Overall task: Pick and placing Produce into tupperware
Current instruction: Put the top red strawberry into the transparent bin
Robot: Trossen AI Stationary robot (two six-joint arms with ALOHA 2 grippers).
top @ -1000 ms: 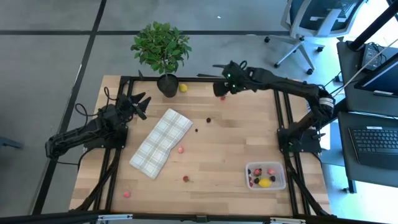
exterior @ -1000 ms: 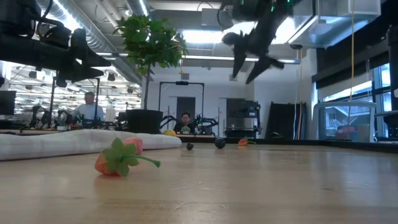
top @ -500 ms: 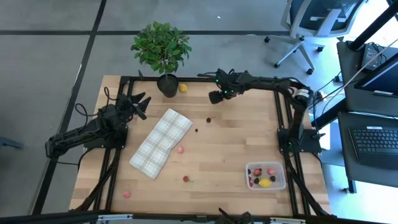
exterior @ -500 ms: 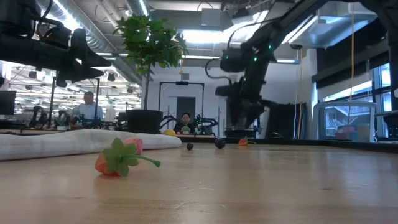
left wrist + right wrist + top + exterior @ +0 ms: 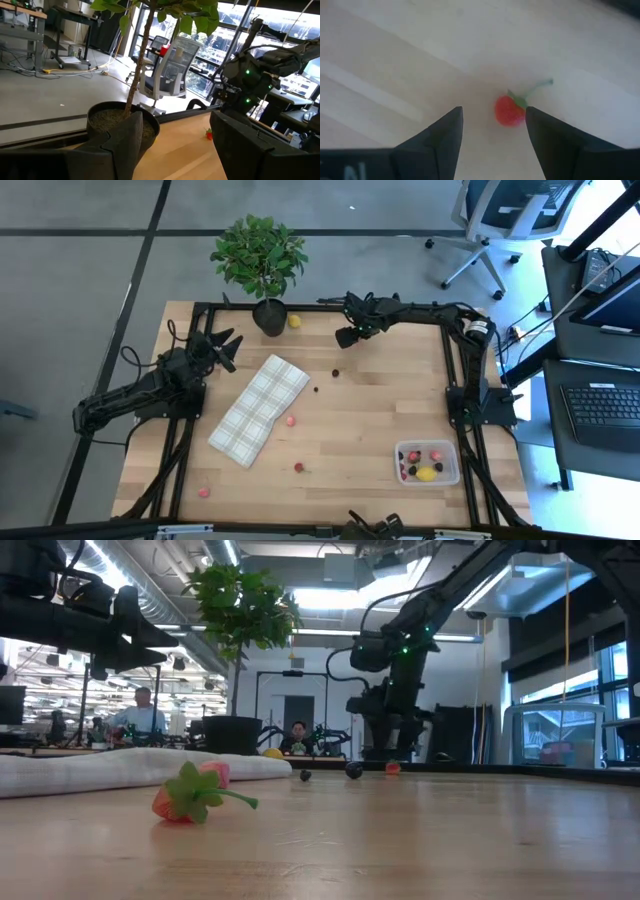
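Pale matt wooden table (image 5: 380, 410), clear glossy plastic tub (image 5: 427, 463), woven plaid cloth (image 5: 260, 409).

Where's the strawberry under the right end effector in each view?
High: not visible, beneath right end effector.
Low: strawberry far back, right of centre.
Left wrist: small, right of centre.
Right wrist: centre, between the fingers.
Landmark: plant pot, to its left; absent from right wrist.

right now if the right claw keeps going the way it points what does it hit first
Probably the red strawberry: it lies on the wooden table between the open fingers of the right claw, though the remaining depth is unclear.
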